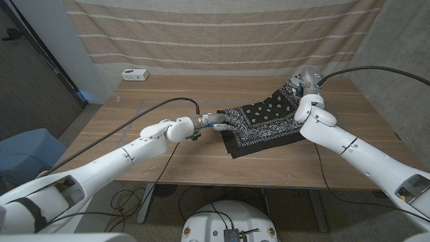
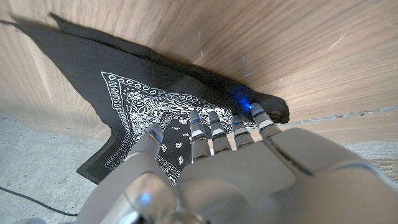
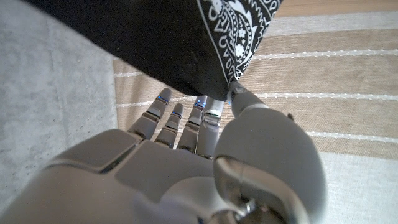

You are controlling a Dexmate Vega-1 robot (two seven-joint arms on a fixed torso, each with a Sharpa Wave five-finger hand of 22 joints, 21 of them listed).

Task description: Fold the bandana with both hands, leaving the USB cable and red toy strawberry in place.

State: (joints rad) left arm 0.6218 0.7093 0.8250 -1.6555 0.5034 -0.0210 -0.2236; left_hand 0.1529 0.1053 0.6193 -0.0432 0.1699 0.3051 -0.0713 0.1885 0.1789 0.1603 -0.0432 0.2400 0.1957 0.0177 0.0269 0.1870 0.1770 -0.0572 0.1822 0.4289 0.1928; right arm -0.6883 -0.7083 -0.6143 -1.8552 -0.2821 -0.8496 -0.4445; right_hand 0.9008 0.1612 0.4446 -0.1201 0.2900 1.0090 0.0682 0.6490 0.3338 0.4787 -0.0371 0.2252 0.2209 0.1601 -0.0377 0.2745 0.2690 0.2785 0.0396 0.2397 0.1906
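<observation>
Bandana point(image 1: 265, 123) lies on the table point(image 1: 134, 114) right of centre, a black paisley cloth turned like a diamond. Long axis runs roughly 8 o'clock to 2 o'clock across the head view: near-left corner by the left hand, far-right corner lifted at the right hand. The front corner points to 6 o'clock, close to the table's near edge.

Left hand point(image 1: 213, 122) sits at the cloth's 9 o'clock corner. In the left wrist view its fingers point(image 2: 214, 127) lie side by side, tips on the bunched edge of the bandana point(image 2: 143, 87), thumb apart on the printed part. Looks like a light hold or press on that corner (a firm pinch isn't clear, so I can't say for sure).

Right hand point(image 1: 302, 84) is at the 2 o'clock corner. The right wrist view shows the corner of the bandana point(image 3: 205, 43) caught between thumb and fingers point(image 3: 208, 115), cloth lifted above the table there, so this hand pinches it.

Key relation, as a judgement: the hands hold opposite ends of the long axis, well apart, so a fold means carrying one corner along that axis toward the other. The right corner is already raised and is the likelier one to travel, toward 8 o'clock.

White box point(image 1: 135, 74) sits at the far-left of the table, well apart from the cloth. I can't make out the cable or strawberry.
</observation>
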